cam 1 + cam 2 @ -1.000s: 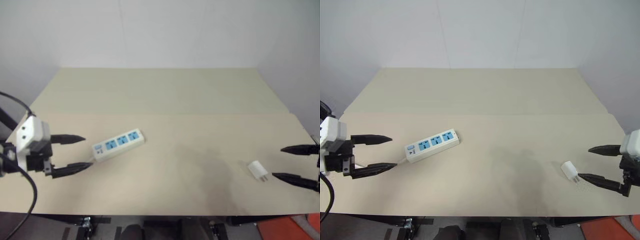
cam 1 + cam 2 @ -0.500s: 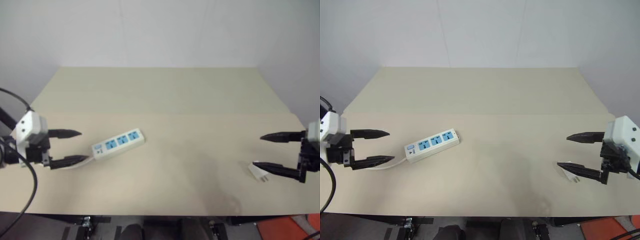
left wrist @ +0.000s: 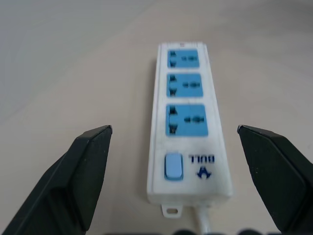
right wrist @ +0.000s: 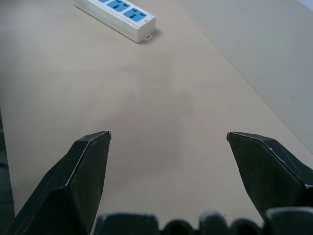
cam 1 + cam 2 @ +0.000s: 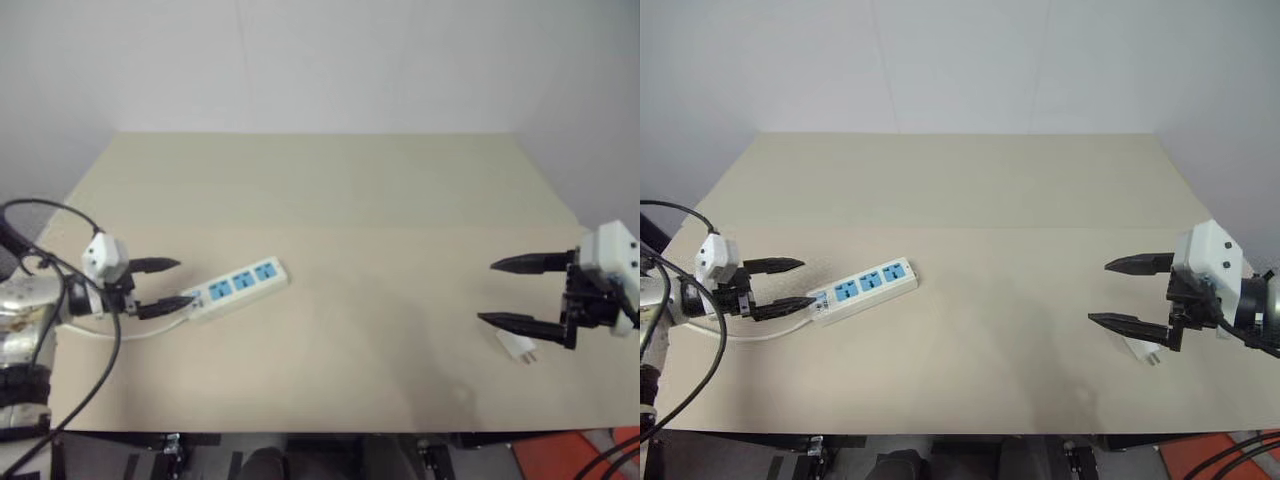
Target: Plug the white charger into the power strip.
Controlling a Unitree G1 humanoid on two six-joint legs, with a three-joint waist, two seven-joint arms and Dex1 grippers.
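Where the table (image 5: 970,190) meets its left edge, the left gripper (image 5: 795,285) hangs low over the top with its two black fingers spread wide, holding nothing. Its tips sit right at the switch end of the strip (image 5: 865,291), the lower tip looking close to touching that end, though I cannot tell if it does. From the left wrist view the strip (image 3: 187,127) lies lengthwise between the open fingers, switch and cord nearest, three blue sockets running away. A thin white cord (image 5: 740,333) trails from that end back under the left arm, along the table's near left side. The strip lies flat, sockets up, angled so its far end points toward the table's middle.

Between the strip and the right side the tan top is bare. Over on the right, the right gripper (image 5: 1120,293) hovers with fingers just as widely parted and empty, pointing toward the strip. The charger (image 5: 1143,349) lies on the table just under and behind its lower finger, partly hidden by it, well apart from the strip.
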